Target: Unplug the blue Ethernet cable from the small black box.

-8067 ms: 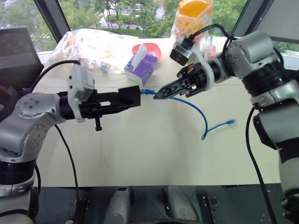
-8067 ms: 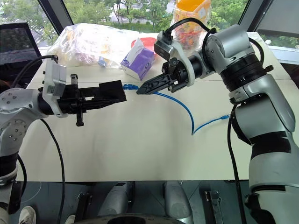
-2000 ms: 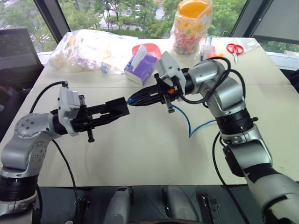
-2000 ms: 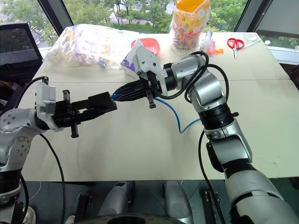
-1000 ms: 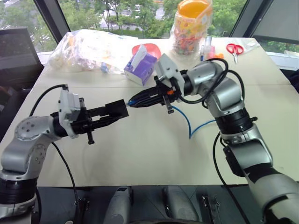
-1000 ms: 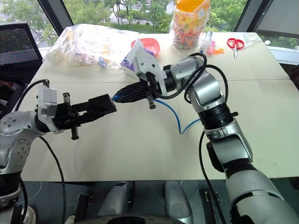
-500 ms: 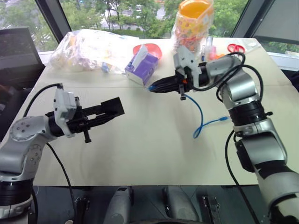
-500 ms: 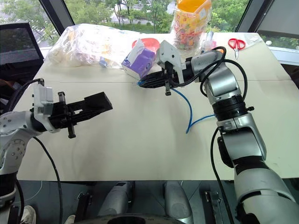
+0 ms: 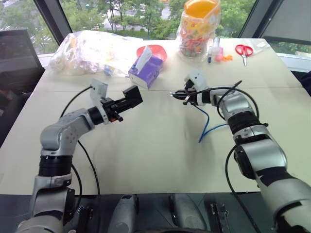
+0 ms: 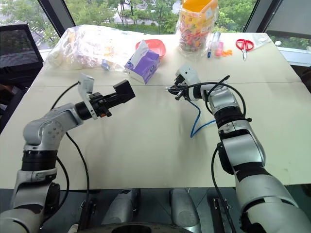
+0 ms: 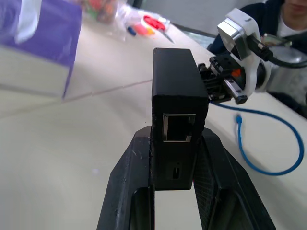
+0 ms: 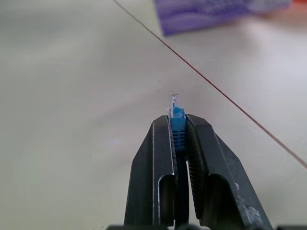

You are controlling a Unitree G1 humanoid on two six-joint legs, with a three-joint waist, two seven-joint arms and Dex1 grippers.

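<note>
- Blue Ethernet cable (image 9: 206, 121) is the subject: its plug is out of the small black box (image 9: 132, 96), so the unplugging looks done, judging by the bare port in the left wrist view.
- Bench (image 9: 155, 155), pale and wide, carries everything; most of the cable lies on it in a loose curve near the right arm, with the far plug resting on the surface.
- Clutter sits along the far edge, well apart from the work: a clear plastic bag (image 9: 92, 48), a purple tissue box (image 9: 146, 70), a red bowl (image 9: 155, 51), a jar of sweets (image 9: 199, 26) and red scissors (image 9: 244, 50).
- Left pincer (image 11: 175, 158) is clamped on the box, one finger on each side, holding it clear of the bench with the port facing the wrist camera; that likely steadied the box against the pull.
- Right pincer (image 12: 178, 132) is closed tight on the cable's blue boot, the clear plug tip poking out beyond the fingertips, low over the bench.
- Box and plug are well apart, with open bench between them.
- Remaining work, as I judge it, is only to set both pieces down.
</note>
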